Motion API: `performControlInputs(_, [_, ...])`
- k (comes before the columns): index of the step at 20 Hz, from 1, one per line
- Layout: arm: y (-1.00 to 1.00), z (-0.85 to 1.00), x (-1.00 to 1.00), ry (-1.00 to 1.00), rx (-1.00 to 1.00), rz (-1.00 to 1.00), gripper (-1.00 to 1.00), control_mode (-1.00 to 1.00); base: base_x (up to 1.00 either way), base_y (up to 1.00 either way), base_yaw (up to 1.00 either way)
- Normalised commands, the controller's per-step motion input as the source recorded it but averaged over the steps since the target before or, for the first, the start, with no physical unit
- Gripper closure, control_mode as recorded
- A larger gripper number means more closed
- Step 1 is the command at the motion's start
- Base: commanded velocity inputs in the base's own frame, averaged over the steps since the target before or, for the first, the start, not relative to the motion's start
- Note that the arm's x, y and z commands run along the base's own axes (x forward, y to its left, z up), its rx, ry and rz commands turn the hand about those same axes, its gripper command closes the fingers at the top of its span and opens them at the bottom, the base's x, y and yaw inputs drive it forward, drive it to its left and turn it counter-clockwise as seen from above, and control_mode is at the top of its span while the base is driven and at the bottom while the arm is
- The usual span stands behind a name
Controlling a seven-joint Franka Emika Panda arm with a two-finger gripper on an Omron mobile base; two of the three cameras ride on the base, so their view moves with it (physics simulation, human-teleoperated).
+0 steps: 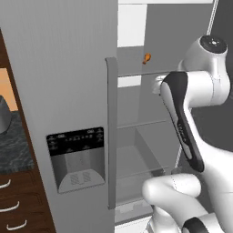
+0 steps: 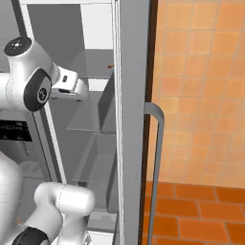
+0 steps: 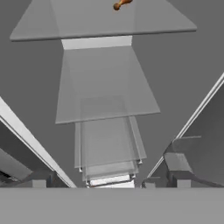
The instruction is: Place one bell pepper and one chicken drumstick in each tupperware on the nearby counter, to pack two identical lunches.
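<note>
I had my arm reaching into the open fridge (image 1: 136,136), my gripper (image 3: 111,186) spread wide with nothing between its fingers. 1 chicken drumstick (image 1: 147,58) lay on an upper glass shelf (image 1: 141,73), well above and beyond my hand; in the hand view it sat at the top edge of the picture. The closed fridge door (image 1: 68,91) with its dispenser panel (image 1: 77,157) stood to my left, beside the dark counter (image 1: 13,145).

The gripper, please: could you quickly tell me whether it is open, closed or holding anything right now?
Gripper: open and holding nothing, reaching into the fridge below the shelf with a drumstick.
</note>
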Motion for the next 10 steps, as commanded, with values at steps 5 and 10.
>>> performControlInputs(5, [-0.02, 0.3, 1.0, 0.0, 0.0, 0.0, -1.0, -1.0, 0.0, 0.0, 0.0])
performControlInputs(10, [-0.04, 0.0, 1.0, -0.02, 0.0, -0.01, -1.0, -1.0, 0.0, 0.0, 0.0])
